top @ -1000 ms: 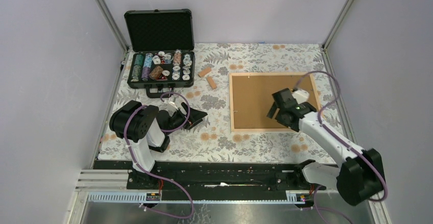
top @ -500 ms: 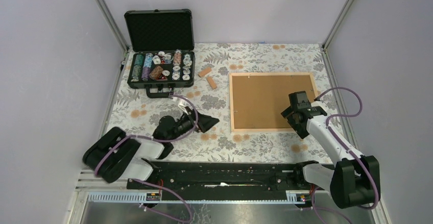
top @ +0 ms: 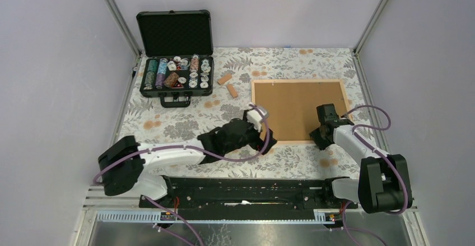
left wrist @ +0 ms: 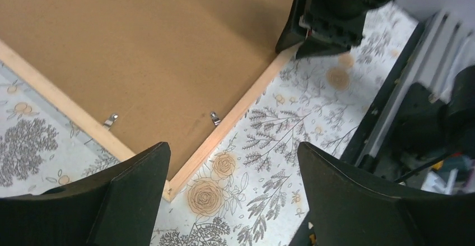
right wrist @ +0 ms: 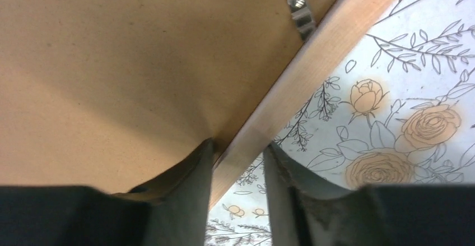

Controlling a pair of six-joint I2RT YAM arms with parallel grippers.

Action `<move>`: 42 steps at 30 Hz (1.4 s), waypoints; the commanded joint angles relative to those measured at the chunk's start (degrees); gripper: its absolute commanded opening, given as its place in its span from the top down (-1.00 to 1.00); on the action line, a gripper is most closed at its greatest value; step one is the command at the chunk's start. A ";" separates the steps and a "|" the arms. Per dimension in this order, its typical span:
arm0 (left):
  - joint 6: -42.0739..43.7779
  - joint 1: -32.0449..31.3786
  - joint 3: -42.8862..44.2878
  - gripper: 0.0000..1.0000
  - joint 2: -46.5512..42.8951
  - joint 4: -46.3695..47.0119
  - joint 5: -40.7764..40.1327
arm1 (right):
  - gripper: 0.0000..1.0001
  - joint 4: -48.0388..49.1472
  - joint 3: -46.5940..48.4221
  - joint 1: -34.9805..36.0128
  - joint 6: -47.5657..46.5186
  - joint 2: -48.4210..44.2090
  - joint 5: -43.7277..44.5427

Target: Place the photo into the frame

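Note:
The frame (top: 280,143) lies face down on the flowered cloth, right of centre, with a brown backing board (top: 294,108) filling it. The photo is hidden. My right gripper (top: 320,139) sits at the frame's near edge towards the right corner. In the right wrist view this gripper (right wrist: 238,145) straddles the pale wooden strip (right wrist: 313,50), one finger on the board (right wrist: 112,61), the other outside, closing on it. My left gripper (top: 252,138) hovers by the near left corner. In its own view it (left wrist: 232,148) stands open over bare cloth, the strip (left wrist: 246,97) just ahead.
An open black case of poker chips (top: 176,75) stands at the back left. Two small wooden blocks (top: 228,84) lie left of the frame's far corner. Metal clips (left wrist: 214,118) hold the board. The black base rail (top: 241,190) runs along the near edge.
The left arm has swung right across the table to the frame's near left corner. The right gripper has drawn back from over the board to the near edge and narrowed onto the strip.

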 commanded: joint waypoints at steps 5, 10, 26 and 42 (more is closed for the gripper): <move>21.72 -7.71 14.73 -0.85 16.06 -11.00 -6.21 | 1.00 -0.36 -1.24 -0.46 5.84 -0.42 -1.83; 31.26 -10.55 23.57 -0.88 26.53 -14.53 -12.37 | 1.00 -8.34 5.41 -0.46 4.45 0.21 -4.59; 43.18 -18.81 36.28 -0.88 41.95 -15.63 -44.73 | 1.00 -18.17 14.30 -0.48 7.59 -10.82 -6.03; 63.38 -23.01 30.26 0.48 39.38 8.51 -59.58 | 0.77 -20.66 17.96 -0.46 1.24 -16.99 -3.92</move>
